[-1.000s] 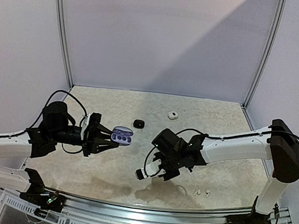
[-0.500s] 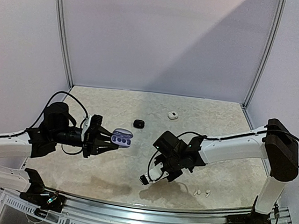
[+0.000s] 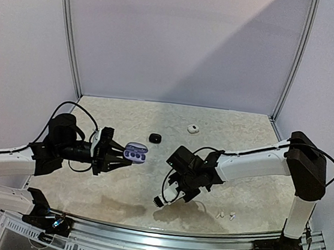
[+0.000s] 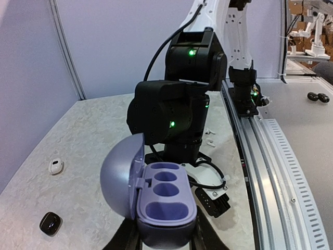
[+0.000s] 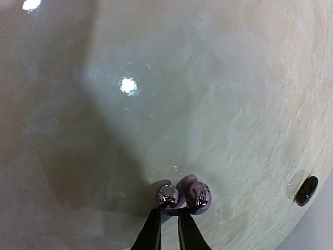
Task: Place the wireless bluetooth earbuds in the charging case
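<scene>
My left gripper (image 3: 117, 155) is shut on the purple charging case (image 3: 135, 153) and holds it above the table with its lid open. In the left wrist view the case (image 4: 165, 200) shows empty wells. My right gripper (image 3: 171, 195) points down at the table. In the right wrist view its fingertips (image 5: 167, 211) stand almost together on the near edge of one dark purplish earbud (image 5: 168, 195). The second purplish earbud (image 5: 198, 197) lies touching it on the right. The white stemmed pair (image 3: 225, 215) lies near the front edge. The purplish pair is hidden in the top view.
A small black object (image 3: 155, 137) lies mid-table, also in the left wrist view (image 4: 50, 223) and the right wrist view (image 5: 306, 190). A small white object (image 3: 194, 128) lies further back. The metal rail (image 3: 161, 233) runs along the front edge.
My right arm has come down and a little left toward the table. The left gripper with the open case has not moved.
</scene>
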{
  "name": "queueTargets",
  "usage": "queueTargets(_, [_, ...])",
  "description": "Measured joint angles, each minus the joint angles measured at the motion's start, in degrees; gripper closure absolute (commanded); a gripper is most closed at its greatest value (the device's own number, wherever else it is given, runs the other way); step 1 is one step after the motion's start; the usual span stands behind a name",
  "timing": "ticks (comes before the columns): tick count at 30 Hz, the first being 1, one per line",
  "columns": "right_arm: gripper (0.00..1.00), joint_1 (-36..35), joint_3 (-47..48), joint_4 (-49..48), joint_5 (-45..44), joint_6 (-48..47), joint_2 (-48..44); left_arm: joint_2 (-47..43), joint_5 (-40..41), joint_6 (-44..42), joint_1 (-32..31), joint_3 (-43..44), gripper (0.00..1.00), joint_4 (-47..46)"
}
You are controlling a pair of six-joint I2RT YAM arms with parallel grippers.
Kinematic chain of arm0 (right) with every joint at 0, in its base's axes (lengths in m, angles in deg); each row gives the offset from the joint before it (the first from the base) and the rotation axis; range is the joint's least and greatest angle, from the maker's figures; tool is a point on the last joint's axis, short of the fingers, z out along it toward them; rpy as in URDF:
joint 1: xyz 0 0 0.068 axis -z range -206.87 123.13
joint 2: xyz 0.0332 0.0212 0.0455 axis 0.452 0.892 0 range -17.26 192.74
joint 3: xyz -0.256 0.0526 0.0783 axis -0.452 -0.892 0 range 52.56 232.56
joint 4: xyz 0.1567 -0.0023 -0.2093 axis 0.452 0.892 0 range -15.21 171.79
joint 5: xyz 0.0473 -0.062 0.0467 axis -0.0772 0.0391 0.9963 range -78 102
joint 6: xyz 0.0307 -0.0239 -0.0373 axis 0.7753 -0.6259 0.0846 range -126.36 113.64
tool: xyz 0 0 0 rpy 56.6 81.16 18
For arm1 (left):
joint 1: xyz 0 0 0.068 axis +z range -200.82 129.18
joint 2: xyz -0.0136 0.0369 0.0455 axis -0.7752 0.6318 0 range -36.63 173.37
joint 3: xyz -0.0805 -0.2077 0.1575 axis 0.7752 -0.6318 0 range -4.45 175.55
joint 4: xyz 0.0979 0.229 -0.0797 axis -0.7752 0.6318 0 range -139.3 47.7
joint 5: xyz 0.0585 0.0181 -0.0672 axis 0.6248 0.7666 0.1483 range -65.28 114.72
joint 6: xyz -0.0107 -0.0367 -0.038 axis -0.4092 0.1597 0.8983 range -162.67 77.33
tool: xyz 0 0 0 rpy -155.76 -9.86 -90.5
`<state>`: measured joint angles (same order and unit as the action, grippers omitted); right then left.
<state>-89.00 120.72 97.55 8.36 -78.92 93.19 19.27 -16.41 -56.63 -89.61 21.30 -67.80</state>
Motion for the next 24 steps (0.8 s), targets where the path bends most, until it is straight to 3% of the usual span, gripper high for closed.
queueTargets(13, [0.84,0.00,5.20,4.22,3.13,-0.87,2.47,-0.02,-0.02,0.00,0.13,0.00,1.00,0.02])
queueTargets(24, [0.84,0.00,9.20,7.67,6.16,7.98,5.09,-0.02,-0.02,0.00,0.17,0.00,1.00,0.02])
